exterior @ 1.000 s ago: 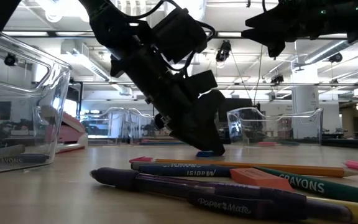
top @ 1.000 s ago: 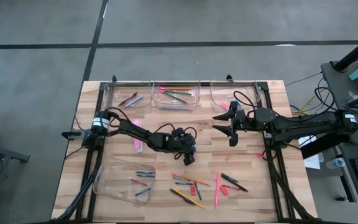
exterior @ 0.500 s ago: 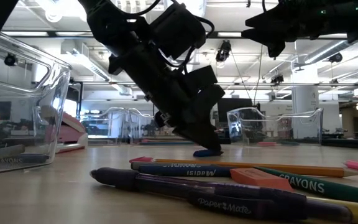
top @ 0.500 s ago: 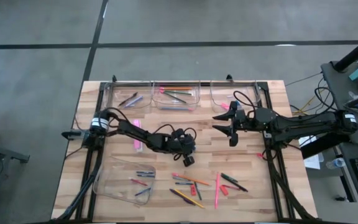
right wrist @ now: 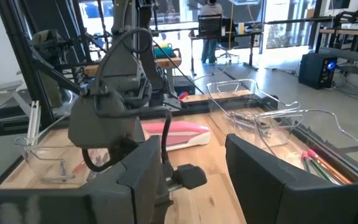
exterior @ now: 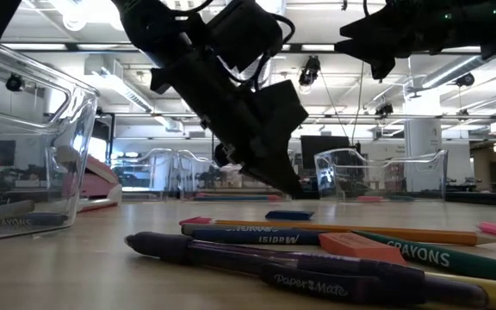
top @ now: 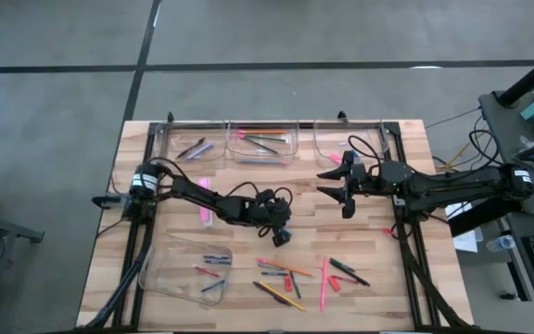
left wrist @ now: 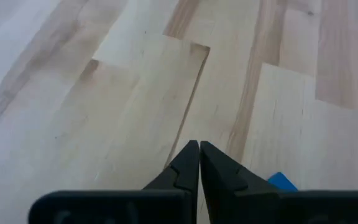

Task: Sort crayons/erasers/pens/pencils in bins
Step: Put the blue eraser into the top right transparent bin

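Note:
My left gripper (top: 280,237) hangs shut and empty just above the table's middle, tilted down toward the right. A small blue eraser (exterior: 288,215) lies flat on the wood right below its tips; in the left wrist view the eraser (left wrist: 283,182) peeks out beside the shut fingers (left wrist: 185,163). My right gripper (top: 345,199) hovers open and empty above the table to the right of centre. Loose pens, pencils and crayons (top: 295,275) lie near the front edge. Three clear bins (top: 263,154) stand along the far edge and one bin (top: 172,278) at the near left.
A pink object (top: 204,200) lies left of centre, under my left arm. The far-right bin holds small erasers, the other bins a few sticks each. In the low view a pen (exterior: 274,269) and a green crayon (exterior: 420,255) lie close in front.
My left gripper has shut from half open over the blue eraser and then risen a little. The eraser has stayed on the table and now lies free below the shut tips.

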You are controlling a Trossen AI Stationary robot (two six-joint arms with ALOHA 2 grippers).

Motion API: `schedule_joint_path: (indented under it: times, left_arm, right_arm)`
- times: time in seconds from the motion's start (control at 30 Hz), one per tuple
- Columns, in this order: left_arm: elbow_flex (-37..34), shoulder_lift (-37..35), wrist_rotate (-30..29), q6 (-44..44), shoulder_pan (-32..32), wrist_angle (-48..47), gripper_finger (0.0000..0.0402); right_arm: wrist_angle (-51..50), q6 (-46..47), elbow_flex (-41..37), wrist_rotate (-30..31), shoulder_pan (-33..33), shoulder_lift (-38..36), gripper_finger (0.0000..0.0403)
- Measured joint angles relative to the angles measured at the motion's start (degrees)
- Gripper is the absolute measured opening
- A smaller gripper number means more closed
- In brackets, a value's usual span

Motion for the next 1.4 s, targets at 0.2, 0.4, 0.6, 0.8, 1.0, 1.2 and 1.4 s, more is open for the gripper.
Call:
schedule_joint_path:
  times: [0.2, 0.4, 0.6, 0.8, 1.0, 1.2, 1.4]
  left_arm:
    - [0.0, -1.2, 5.7, 0.1, 0.0, 0.1, 0.0001]
    - [1.3, -3.1, 7.8, -0.9, -1.4, 1.4, 0.0001]
    - [4.0, -1.8, 6.2, 3.9, -5.8, 0.9, 0.0021]
    - [6.0, -0.7, -0.8, 4.1, -8.4, -0.1, 0.0104]
    - [6.4, -0.5, -6.0, 3.7, -8.7, -5.0, 0.0212]
    - [6.6, -0.5, -9.7, 2.9, -9.4, -5.9, 0.0254]
    - [7.9, -0.5, -11.8, 2.8, -10.4, -8.9, 0.0256]
  right_arm:
    - [-0.1, 0.0, 0.0, 0.0, 0.0, 0.0, 0.0171]
    - [-0.2, -0.1, 0.0, 0.0, 0.0, 0.0, 0.0171]
    - [-0.2, -0.1, 0.0, 0.0, 0.0, 0.0, 0.0171]
    - [-0.2, 0.0, 0.0, 0.0, 0.0, 0.0, 0.0171]
    - [0.0, 0.3, 0.0, 0.0, 0.0, 0.0, 0.0171]
    - [0.1, 0.2, 0.0, 0.0, 0.0, 0.0, 0.0171]
    - [0.1, 0.2, 0.0, 0.1, 0.0, 0.0, 0.0171]
